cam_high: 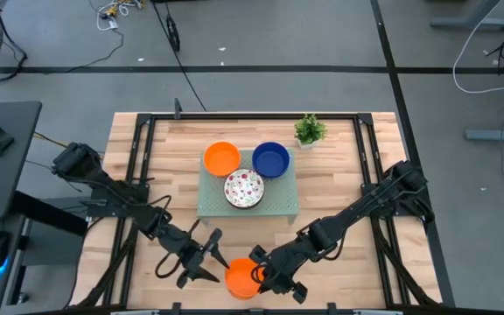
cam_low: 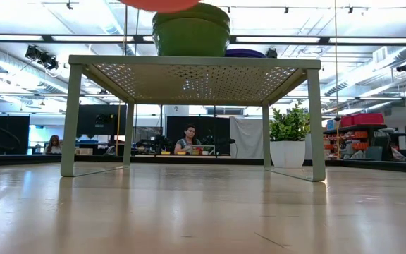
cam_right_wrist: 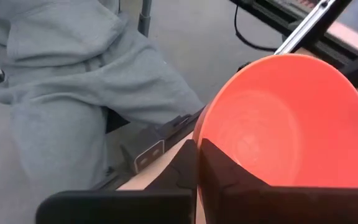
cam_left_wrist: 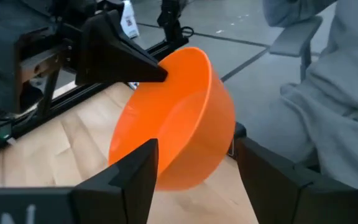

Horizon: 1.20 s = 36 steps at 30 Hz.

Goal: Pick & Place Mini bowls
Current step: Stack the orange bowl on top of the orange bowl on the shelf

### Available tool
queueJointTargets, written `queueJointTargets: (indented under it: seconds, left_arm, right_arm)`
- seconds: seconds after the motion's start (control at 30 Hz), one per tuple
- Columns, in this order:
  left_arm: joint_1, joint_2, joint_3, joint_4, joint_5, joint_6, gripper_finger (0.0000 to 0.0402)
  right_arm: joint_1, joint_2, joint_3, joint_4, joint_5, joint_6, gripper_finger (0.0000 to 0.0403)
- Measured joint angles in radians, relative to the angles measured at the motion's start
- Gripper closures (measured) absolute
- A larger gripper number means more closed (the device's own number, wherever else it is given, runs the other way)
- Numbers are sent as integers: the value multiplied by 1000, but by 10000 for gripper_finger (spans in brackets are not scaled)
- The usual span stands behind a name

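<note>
Orange bowl in the air: one orange bowl [cam_high: 241, 278] sits at the near edge of the worktop [cam_high: 339, 175], tipped on its side between the two arms.
Right gripper: the right gripper [cam_high: 268, 278] has its fingers pinched together on the rim of that bowl and holds it up.
Left gripper: the left gripper [cam_high: 210, 259] is just beside the bowl, with its fingers [cam_left_wrist: 132, 171] about half open and closing. The left wrist view shows the bowl between them, but they do not squeeze it.
Other bowls: an orange one [cam_high: 221, 158], a dark blue one [cam_high: 271, 159] and a white speckled one [cam_high: 244, 188] rest on the pale green tray [cam_high: 280, 206] in the middle of the worktop.
Step now: it looks like the right arm alone has the bowl and must hand it to the left arm.
How to do it well: the left arm should close its gripper on the bowl first, so the bowl does not fall. The right arm should hold the bowl steady, and wait until the left gripper has it firmly before it lets go.
Nearby: a person in grey clothes [cam_right_wrist: 73, 81] sits close to the near edge.
</note>
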Motion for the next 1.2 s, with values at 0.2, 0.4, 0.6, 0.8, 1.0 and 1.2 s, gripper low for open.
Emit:
queueJointTargets:
  seconds: [0.2,0.4,0.6,0.8,1.0,1.2]
  left_arm:
    - [16,6,0,16,51,-21,184]
    - [16,6,0,26,74,-26,185]
    - [16,6,0,27,79,-28,211]
    - [16,6,0,28,135,-28,272]
    - [29,6,0,26,251,-26,362]
    - [30,7,1,31,355,-39,391]
  right_arm:
    - [-10,0,-1,15,-1,-42,401]
    - [-33,0,-1,35,-2,-73,401]
    - [-54,0,-1,43,-5,-72,401]
    - [-57,0,-2,49,-2,-72,394]
    - [-59,0,-2,98,11,-56,365]
    - [-47,0,-2,237,-20,-73,310]
